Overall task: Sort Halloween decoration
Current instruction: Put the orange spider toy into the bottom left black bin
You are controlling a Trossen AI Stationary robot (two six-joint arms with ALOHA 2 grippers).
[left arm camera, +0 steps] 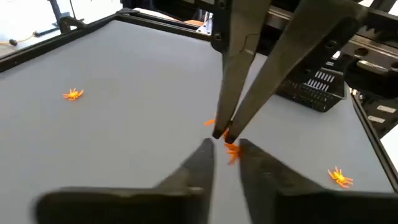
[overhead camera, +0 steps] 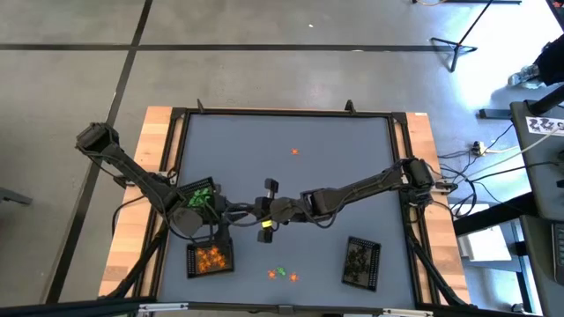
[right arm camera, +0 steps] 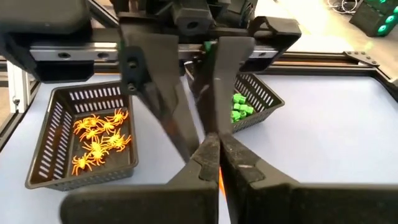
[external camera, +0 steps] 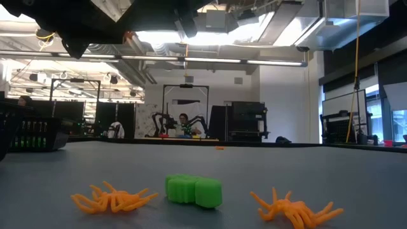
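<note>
The grey table (overhead camera: 352, 158) carries three black mesh trays. I take the tray of orange spiders (overhead camera: 189, 260) as my mark. It sits at the near edge on the left arm's side, with a heap of spiders lying in it.

Just behind it, farther from the near edge, stands the tray of green pieces (right arm camera: 264, 93). Well apart from it, toward the right arm's side, is the tray of black pieces (overhead camera: 349, 264).

Both arms reach in and meet just beyond the orange tray, toward the table's middle. The right gripper (right arm camera: 216, 146) has its fingers pressed together, pinching one orange spider (left arm camera: 232, 152). The left gripper (left arm camera: 227, 148) faces it tip to tip. Its fingers are a little apart with that spider in the gap, and I cannot tell whether they touch it.

Between the orange tray and the black one, near the front edge, a green piece (external camera: 194, 191) lies on the table. It has a loose orange spider (external camera: 111, 198) on one side and another spider (external camera: 296, 208) on the other. A lone orange spider (overhead camera: 294, 151) lies far from the orange tray, toward the far edge.
</note>
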